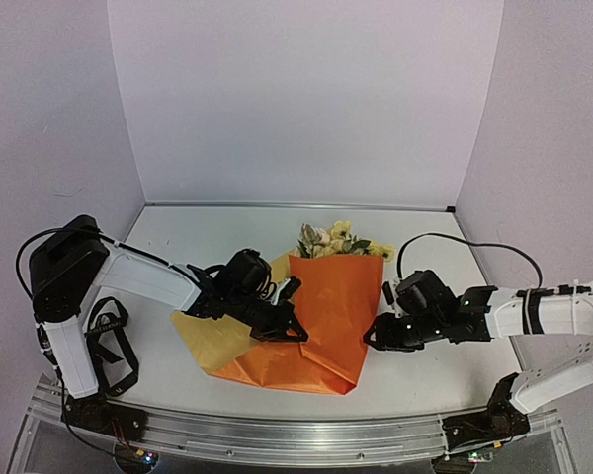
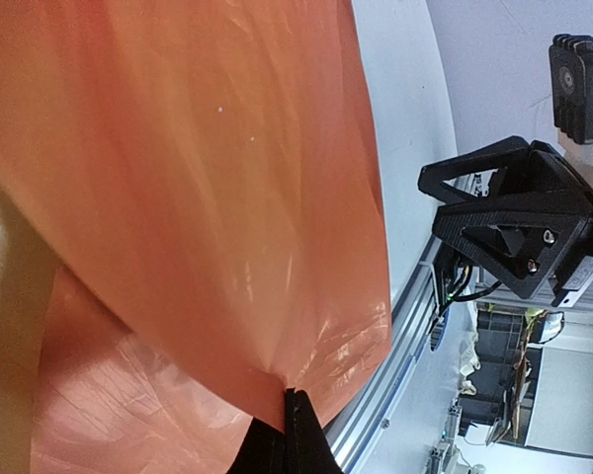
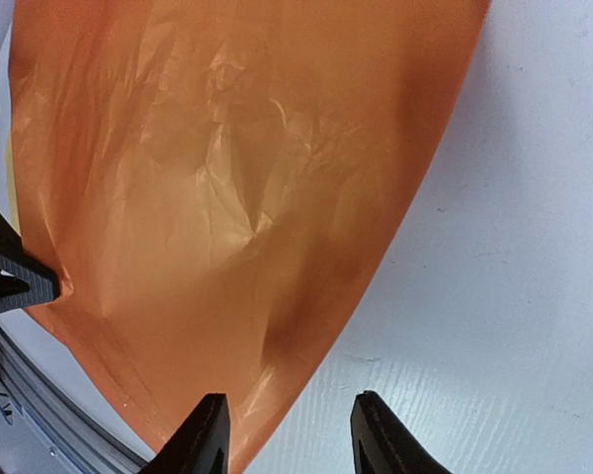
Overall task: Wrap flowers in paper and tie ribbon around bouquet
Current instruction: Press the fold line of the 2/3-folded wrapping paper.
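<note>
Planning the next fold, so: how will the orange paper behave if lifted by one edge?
Probably floppy: the orange paper sags in soft creases from where the left pincer pinches it. Likely very light, as it looks thin and crinkled. Its glossy sheen suggests it could slip.

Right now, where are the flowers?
In the top view, the flowers sit mid-table toward the back wall, poking out of the far end of the orange paper.

A white table (image 1: 227, 232), edged in front by an aluminium rail (image 1: 277, 432), sits within 3 pale lilac walls (image 1: 306, 99).
</note>
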Controlling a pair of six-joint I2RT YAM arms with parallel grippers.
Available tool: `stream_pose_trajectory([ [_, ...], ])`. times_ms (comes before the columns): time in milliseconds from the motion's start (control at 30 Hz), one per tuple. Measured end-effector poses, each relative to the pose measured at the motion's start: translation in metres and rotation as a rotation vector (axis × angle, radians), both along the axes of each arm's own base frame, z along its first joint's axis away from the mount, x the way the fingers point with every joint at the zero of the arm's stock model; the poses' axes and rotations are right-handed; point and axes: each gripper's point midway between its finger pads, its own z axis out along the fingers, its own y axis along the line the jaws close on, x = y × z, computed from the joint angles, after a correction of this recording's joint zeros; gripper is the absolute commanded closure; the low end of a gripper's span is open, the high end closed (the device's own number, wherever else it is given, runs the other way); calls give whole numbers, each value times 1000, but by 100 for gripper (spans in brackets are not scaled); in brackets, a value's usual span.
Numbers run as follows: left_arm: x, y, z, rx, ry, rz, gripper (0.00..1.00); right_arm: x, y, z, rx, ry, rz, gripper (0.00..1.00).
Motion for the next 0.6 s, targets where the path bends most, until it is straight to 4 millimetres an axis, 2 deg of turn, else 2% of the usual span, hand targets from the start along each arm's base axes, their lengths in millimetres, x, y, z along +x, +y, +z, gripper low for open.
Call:
stream_pose_trajectory([
  [100,3,4,-5,30,-21,14,100,-2,10,-6,33,39,14,68],
  [267,8,10,-7,69,-48,41,100,-4,31,-17,97,118,32,68],
  [500,14,13,1,72,-91,64,100,-7,50,-11,177,133,58,66],
  [600,13,15,-1,78,-89,64,100,-20,52,-9,126,115,111,64],
])
